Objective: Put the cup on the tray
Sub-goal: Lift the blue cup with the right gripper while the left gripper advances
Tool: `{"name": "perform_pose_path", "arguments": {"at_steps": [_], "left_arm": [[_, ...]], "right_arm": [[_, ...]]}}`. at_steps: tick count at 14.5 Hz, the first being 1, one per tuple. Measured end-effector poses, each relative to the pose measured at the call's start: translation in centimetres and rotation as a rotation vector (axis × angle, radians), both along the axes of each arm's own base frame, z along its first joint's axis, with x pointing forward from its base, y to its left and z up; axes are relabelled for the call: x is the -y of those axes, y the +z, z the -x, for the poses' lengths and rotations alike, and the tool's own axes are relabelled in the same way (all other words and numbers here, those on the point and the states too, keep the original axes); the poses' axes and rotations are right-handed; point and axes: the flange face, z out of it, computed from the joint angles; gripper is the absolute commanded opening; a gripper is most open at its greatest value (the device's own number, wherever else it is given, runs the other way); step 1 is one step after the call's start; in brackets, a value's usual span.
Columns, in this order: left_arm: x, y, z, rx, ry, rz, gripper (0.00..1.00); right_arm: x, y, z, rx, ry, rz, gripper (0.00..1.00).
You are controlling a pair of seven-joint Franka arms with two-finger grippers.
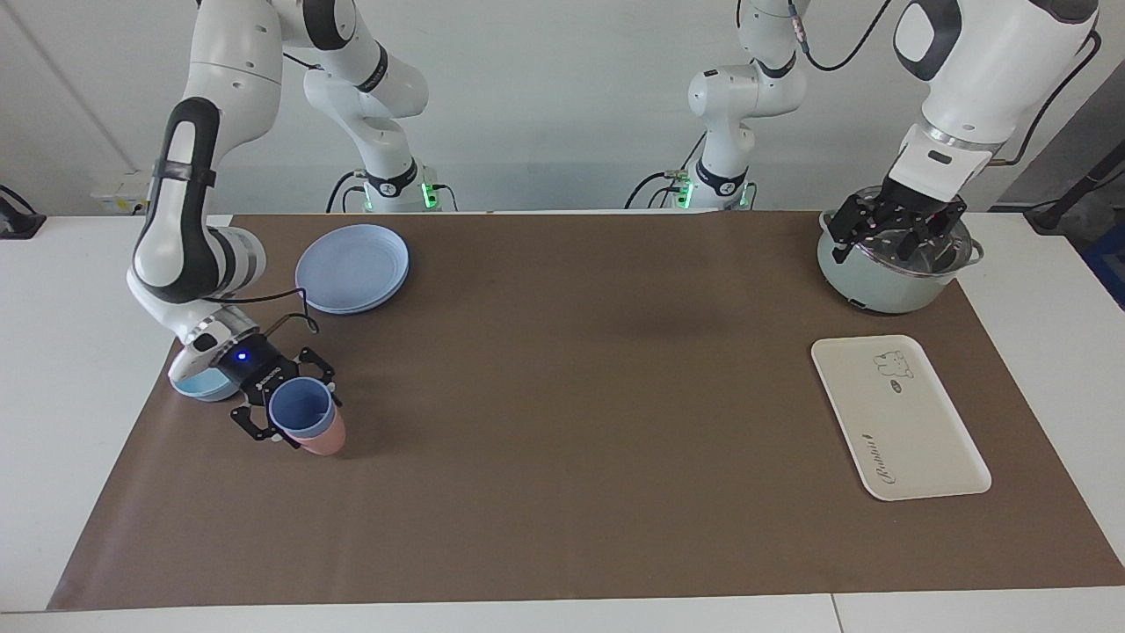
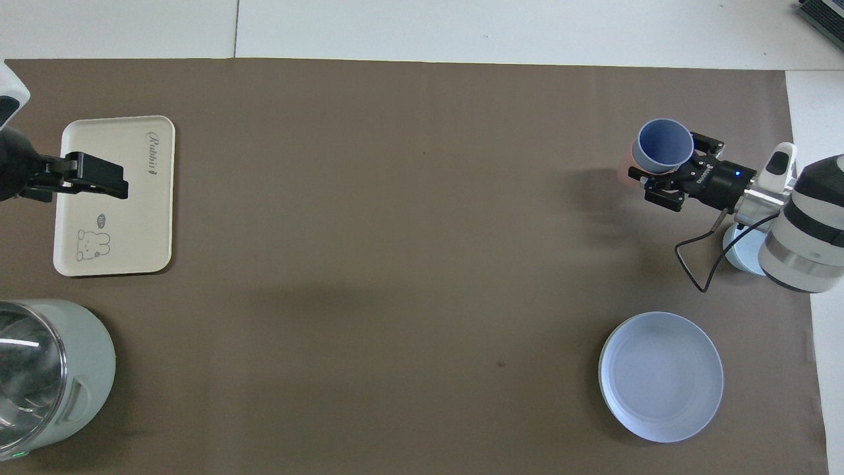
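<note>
The periwinkle-blue cup (image 1: 301,408) is held in my right gripper (image 1: 293,403), with a finger on each side, at the right arm's end of the table. It sits tilted just above a pink cup (image 1: 322,438); I cannot tell whether the two touch. In the overhead view the cup (image 2: 663,146) shows at the tip of the right gripper (image 2: 667,165). The cream tray (image 1: 898,415) with the bear drawing lies empty at the left arm's end; it also shows in the overhead view (image 2: 115,198). My left gripper (image 1: 896,233) hangs raised, and in the overhead view (image 2: 99,178) it covers part of the tray.
A pale green pot (image 1: 892,268) with a glass lid stands nearer to the robots than the tray. A stack of round blue plates (image 1: 353,266) lies nearer to the robots than the cups. A low light-blue bowl (image 1: 198,384) sits under the right arm's wrist.
</note>
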Motion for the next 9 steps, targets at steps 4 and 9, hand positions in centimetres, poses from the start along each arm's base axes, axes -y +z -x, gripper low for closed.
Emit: {"name": "perform_pose_path", "arguments": {"at_steps": [4, 9], "left_arm": [[2.6, -0.1, 0.3, -0.023, 0.004, 0.143, 1.0], [11.0, -1.8, 0.1, -0.109, 0.129, 0.339, 0.99]], "right_arm": [[-4.6, 9.9, -0.2, -0.158, -0.048, 0.128, 0.0], [-12.1, 16.9, 0.2, -0.312, -0.153, 0.317, 0.0]]}}
